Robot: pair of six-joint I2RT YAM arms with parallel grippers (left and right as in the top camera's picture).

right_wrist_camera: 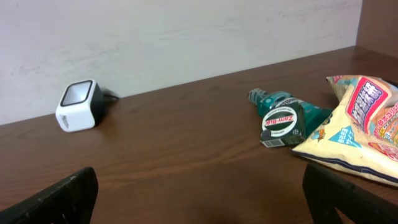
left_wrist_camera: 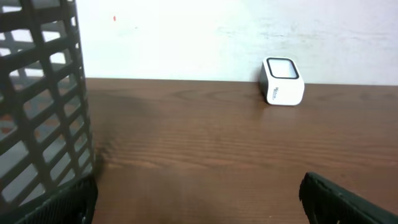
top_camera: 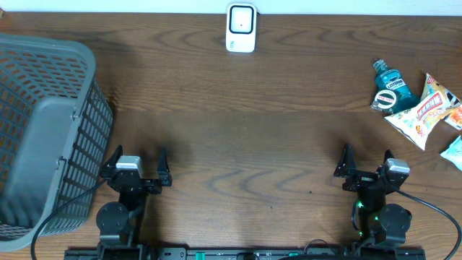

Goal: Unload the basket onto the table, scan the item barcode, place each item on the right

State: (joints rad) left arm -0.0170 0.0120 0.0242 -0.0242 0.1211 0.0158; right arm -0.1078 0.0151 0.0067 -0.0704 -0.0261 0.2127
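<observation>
Several risks are looming, in my judgement: the items are lying bunched together at 2 o'clock on the brown wooden surface point(top_camera: 238, 123), the teal plastic mouthwash bottle point(top_camera: 390, 81) resting against the small round green-labelled tin point(top_camera: 385, 101), with the crinkly white and orange snack bag point(top_camera: 421, 115) just beside them, so a grasp may be dragging a neighbour along or slipping on the bag. A barcode turned away from the white box-shaped scanner point(top_camera: 240, 27) at 12 o'clock would be failing to read. The left end effector point(top_camera: 138, 157) at 7 o'clock and the right end effector point(top_camera: 367, 160) at 5 o'clock are both standing with fingers wide apart, holding and touching nothing, well apart from the items
</observation>
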